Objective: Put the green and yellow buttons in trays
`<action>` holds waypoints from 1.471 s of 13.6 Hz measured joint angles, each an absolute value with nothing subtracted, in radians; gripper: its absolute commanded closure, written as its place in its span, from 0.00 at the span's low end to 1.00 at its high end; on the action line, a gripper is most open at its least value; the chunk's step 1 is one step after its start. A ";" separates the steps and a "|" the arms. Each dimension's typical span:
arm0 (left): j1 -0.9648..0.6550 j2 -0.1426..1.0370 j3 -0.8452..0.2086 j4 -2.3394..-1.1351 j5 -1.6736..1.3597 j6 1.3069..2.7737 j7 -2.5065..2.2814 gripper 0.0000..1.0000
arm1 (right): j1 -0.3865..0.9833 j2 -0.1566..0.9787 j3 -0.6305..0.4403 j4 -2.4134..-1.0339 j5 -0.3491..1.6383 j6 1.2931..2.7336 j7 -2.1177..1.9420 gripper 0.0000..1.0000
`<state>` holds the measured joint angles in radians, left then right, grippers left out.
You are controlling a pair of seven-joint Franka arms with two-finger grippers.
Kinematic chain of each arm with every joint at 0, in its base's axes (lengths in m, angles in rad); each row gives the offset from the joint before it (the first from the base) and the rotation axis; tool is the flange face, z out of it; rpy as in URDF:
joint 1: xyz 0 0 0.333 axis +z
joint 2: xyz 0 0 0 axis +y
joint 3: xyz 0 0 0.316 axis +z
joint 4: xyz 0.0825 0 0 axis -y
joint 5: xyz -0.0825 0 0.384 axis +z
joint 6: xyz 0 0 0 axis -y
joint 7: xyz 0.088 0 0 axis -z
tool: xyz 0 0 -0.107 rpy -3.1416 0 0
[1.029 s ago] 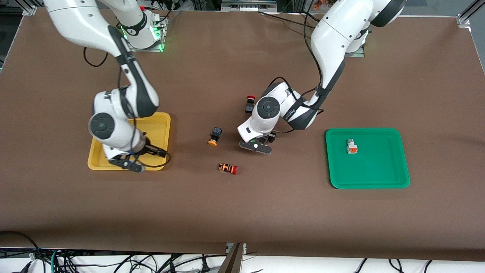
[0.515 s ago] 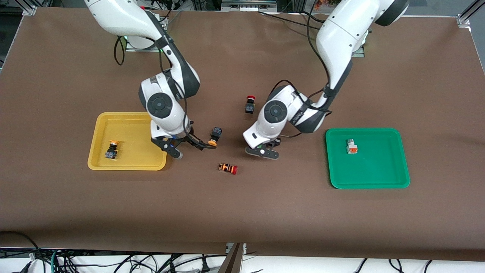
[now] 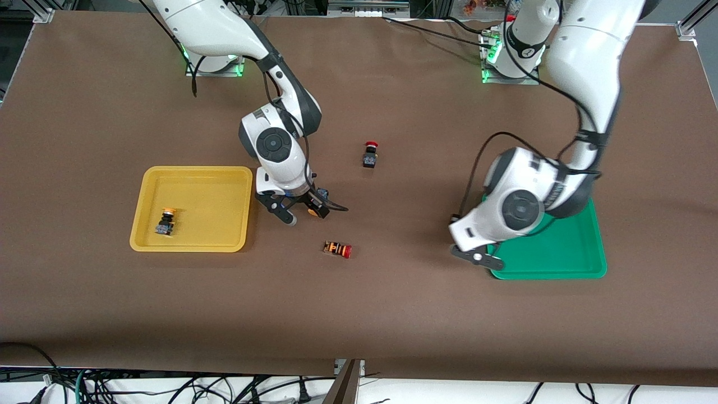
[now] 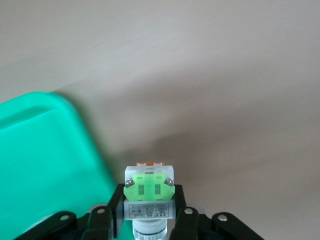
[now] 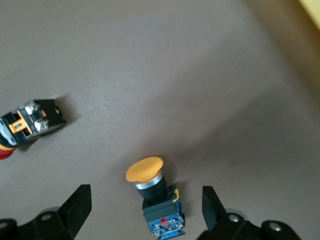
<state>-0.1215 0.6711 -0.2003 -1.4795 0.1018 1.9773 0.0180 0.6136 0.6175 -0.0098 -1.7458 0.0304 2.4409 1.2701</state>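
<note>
Two hands working: our left hand (image 4: 150, 220) grips a green switch (image 4: 149, 192) over the green tray (image 3: 583, 252) corner for sorting; our right hand (image 5: 145, 207) hangs wide open around a yellow button (image 5: 150, 187) mid-desk (image 3: 392, 314).

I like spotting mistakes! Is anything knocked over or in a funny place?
Nothing is spilled or broken. The red-capped switch with an orange-striped body lies tipped on its side on the brown table. The orange-capped black button between the right gripper's open fingers also lies on its side.

Both arms (image 3: 589, 50) are showing glossy white shells with dark grey joint bands and round grey caps — black cables are looping alongside. Bases are glowing green. Black fingers (image 5: 75, 205), silver screws.
</note>
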 measured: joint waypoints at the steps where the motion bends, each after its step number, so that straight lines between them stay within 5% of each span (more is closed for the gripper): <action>1: -0.075 0.663 -0.198 -1.480 0.102 1.954 0.097 0.88 | 0.621 0.629 -0.010 -1.746 0.030 2.457 1.276 0.02; 4: 0.085 0.666 -0.193 -1.489 0.135 1.944 0.365 0.88 | 0.634 0.662 -0.010 -1.746 0.030 2.497 1.280 0.03; 6: 0.180 0.686 -0.194 -1.498 0.219 1.975 0.502 0.84 | 0.638 0.672 -0.010 -1.745 0.030 2.504 1.280 0.12; 7: 0.212 0.704 -0.195 -1.506 0.243 2.014 0.549 0.66 | 0.639 0.675 -0.010 -1.745 0.030 2.506 1.280 0.17; 9: 0.239 0.736 -0.196 -1.530 0.254 2.081 0.595 0.00 | 0.642 0.686 -0.010 -1.746 0.030 2.507 1.280 0.37; 15: 0.230 0.670 -0.252 -1.510 0.259 2.026 0.585 0.00 | 0.646 0.702 -0.010 -1.745 0.029 2.512 1.279 0.96; 20: 0.221 0.447 -0.351 -1.431 0.259 1.685 0.305 0.00 | 0.641 0.692 -0.037 -1.728 0.028 2.517 1.177 1.00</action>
